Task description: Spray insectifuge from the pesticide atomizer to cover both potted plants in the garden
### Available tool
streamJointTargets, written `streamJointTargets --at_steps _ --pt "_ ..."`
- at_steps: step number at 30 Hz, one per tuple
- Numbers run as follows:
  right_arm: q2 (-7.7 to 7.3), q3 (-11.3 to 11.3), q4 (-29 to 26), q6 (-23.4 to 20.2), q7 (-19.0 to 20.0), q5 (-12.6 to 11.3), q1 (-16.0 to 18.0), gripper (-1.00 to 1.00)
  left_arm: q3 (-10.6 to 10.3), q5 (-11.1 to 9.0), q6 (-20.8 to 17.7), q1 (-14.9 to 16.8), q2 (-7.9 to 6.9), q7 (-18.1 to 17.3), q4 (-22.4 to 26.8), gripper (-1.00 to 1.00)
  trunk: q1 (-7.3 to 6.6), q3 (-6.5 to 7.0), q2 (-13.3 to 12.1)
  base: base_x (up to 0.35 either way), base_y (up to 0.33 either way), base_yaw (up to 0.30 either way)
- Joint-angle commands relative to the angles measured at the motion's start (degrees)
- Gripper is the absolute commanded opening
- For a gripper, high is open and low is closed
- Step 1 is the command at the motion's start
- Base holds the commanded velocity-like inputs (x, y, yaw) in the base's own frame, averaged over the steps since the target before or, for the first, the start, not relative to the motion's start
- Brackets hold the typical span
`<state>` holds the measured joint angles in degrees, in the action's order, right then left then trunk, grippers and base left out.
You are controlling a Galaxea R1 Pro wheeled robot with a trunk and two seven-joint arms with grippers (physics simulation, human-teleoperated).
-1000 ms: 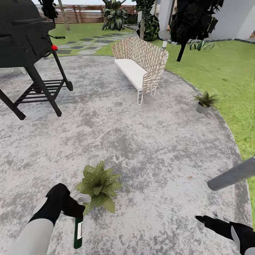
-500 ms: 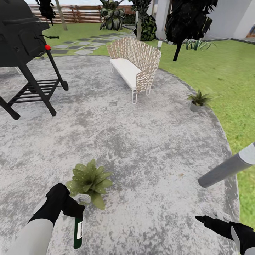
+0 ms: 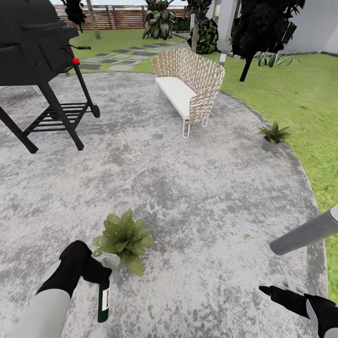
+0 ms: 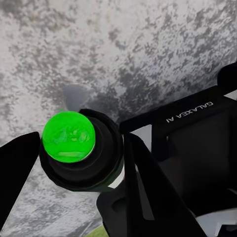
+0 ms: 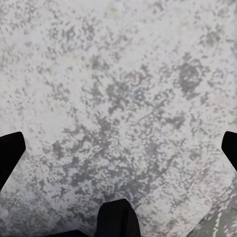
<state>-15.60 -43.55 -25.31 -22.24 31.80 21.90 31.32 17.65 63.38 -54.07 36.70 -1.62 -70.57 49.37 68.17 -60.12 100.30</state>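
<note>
In the head view my left gripper (image 3: 94, 274) is shut on the pesticide atomizer (image 3: 103, 303). The dark green bottle hangs down with its whitish label showing, and its grey nozzle head (image 3: 111, 259) sits right beside the near potted plant (image 3: 124, 238) on the stone patio. The left wrist view looks along the bottle's round green end (image 4: 68, 137), held between the black fingers (image 4: 148, 187). The second potted plant (image 3: 273, 135), in a small grey pot, stands at the patio's right edge. My right gripper (image 3: 281, 293) is open and empty low at the right, over bare stone (image 5: 118, 98).
A grey bollard lamp post (image 3: 305, 232) leans in at the right, just above my right arm. A wicker bench (image 3: 190, 84) stands ahead. A black grill on a cart (image 3: 37, 65) stands at the left. Lawn (image 3: 300, 103) borders the round patio (image 3: 197, 188), with a fence (image 3: 117, 16) behind.
The whole head view has swung slightly, so the camera moved. Both arms keep their pose, and the left gripper still holds the atomizer beside the near plant.
</note>
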Motion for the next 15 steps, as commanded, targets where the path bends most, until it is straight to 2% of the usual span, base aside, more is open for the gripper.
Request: streamJointTargets --at_steps 1,6,12,15 --pt "0.05 -0.5 -0.1 -0.3 0.5 0.5 0.1 1.0 0.1 0.5 -0.4 0.0 0.04 -0.6 0.4 -1.0 0.01 -0.04 0.0 0.177 0.0 0.002" --pt "0.05 -0.5 -0.1 -0.3 0.5 0.5 0.1 1.0 -0.1 0.6 -0.4 0.0 0.05 -0.6 0.4 -1.0 0.01 -0.04 0.0 0.142 0.0 0.0" --pt "0.05 -0.5 -0.1 -0.3 0.5 0.5 0.1 1.0 -0.1 0.7 -0.3 0.0 0.11 -0.6 0.2 -1.0 0.01 -0.04 0.0 0.012 0.0 0.0" --pt "0.05 -0.5 -0.1 -0.3 0.5 0.5 0.1 1.0 -0.1 0.7 -0.3 0.0 0.11 -0.6 0.2 -1.0 0.01 -0.04 0.0 -0.097 -0.028 0.0"
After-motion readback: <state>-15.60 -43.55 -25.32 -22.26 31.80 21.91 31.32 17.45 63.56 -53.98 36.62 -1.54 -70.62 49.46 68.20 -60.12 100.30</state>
